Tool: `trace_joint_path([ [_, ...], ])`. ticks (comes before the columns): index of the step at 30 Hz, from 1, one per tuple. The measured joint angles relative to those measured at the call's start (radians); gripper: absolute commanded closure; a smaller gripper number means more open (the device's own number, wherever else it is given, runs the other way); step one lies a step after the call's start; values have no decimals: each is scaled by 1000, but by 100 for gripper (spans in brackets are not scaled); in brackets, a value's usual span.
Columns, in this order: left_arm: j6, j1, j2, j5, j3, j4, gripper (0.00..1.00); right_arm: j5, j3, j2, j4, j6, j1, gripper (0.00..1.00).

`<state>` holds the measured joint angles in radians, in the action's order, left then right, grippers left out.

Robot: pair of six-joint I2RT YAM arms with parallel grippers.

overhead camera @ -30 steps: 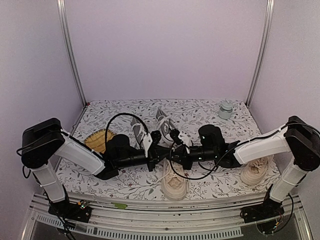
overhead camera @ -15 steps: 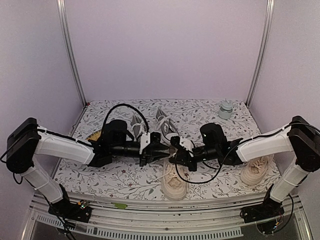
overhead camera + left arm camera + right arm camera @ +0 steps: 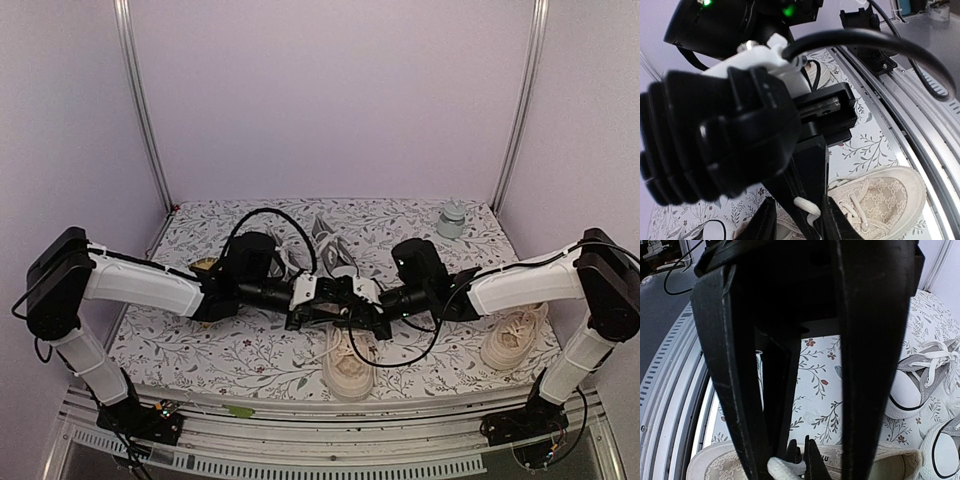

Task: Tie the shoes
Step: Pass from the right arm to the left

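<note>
In the past second our left arm (image 3: 150, 290) has mainly turned its wrist over the flower-patterned desk (image 3: 250, 355). The left jaws now meet the right ones tip to tip. In the left wrist view the left jaws show a gap with a loop of thick white lace (image 3: 807, 207) lying in it; we cannot tell whether they pinch it.

Directly below both sets of jaws lies the larger cream lace-up canvas sneaker (image 3: 350, 365), toe toward the near edge. The right jaws are closed, with the lace end down at their tips. We judge this to be a lace hand-over under way, with no knot formed yet.

Beyond the jaws sit the small grey canvas sneakers (image 3: 335, 250). Well to their right lies the second cream sneaker (image 3: 508, 342).
</note>
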<state>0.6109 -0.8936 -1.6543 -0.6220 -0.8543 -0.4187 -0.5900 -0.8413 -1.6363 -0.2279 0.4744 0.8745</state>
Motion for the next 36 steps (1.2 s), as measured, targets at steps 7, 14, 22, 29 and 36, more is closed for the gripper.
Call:
trace_joint_path([
  [7, -2, 0, -4, -35, -10, 18, 99, -14, -5, -5, 15, 18, 0, 99],
  [14, -72, 2, -8, -59, -6, 12, 100, 6, -27, -10, 52, 14, 0, 68],
  [22, -313, 2, 21, 97, 176, -195, 100, 171, -38, 117, 240, -180, -35, 57],
  [29, -456, -10, 21, 178, 203, -306, 100, 454, -42, 227, 526, -502, -50, 57],
  [36, -509, -30, 21, 233, 205, -343, 100, 437, -42, 123, 700, -612, 47, 64],
])
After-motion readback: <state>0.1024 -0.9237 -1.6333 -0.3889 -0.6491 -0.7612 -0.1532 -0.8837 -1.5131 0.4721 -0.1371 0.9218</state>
